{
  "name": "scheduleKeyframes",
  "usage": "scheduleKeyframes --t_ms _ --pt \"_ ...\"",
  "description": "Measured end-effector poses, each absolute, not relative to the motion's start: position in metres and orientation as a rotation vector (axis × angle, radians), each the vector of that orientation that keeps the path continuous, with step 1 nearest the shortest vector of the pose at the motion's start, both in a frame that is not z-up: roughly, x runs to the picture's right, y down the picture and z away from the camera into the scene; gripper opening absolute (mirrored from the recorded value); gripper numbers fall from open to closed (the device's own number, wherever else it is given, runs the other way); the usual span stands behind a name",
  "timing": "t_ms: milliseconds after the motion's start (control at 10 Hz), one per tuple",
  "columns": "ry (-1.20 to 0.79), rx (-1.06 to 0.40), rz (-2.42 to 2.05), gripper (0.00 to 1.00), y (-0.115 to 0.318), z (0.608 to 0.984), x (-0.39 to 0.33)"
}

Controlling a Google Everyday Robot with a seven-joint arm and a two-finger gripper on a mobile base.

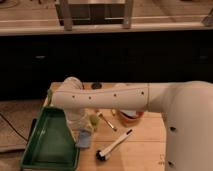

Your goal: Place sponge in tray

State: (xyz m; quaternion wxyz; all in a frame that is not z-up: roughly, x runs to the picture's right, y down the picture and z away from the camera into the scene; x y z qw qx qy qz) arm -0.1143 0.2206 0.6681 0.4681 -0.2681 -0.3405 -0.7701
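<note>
The big green tray (47, 142) sits just left of the gripper (80, 129), which looks clamped on the sponge (84, 140) hanging right below it, roughly over the tray's near rim. Let go here and it could clip that rim and flop onto the table (145, 152), toward the brush (114, 146) on the gripper's right.

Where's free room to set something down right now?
The tray floor is bare from rim to rim. Bare wood also shows on the table, right of the brush and in front of the orange bowl. It is crowded along the tray's right rim, where the gripper holds the sponge.
</note>
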Motion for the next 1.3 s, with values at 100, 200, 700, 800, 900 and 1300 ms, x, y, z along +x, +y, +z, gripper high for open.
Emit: scheduleKeyframes --t_ms 100,200,700,800,900,1300 --pt "-0.839 -0.654 -1.913 0.00 0.223 0.668 -0.121" --pt "-0.842 -0.651 -1.937 0.00 0.225 0.667 -0.127" --pt "-0.856 -0.641 -2.029 0.00 0.228 0.669 -0.163" --pt "-0.861 -0.641 -2.039 0.00 0.228 0.670 -0.169" --pt "-0.865 -0.643 -2.043 0.00 0.227 0.672 -0.173" --pt "-0.887 -0.640 -2.060 0.00 0.223 0.678 -0.187"
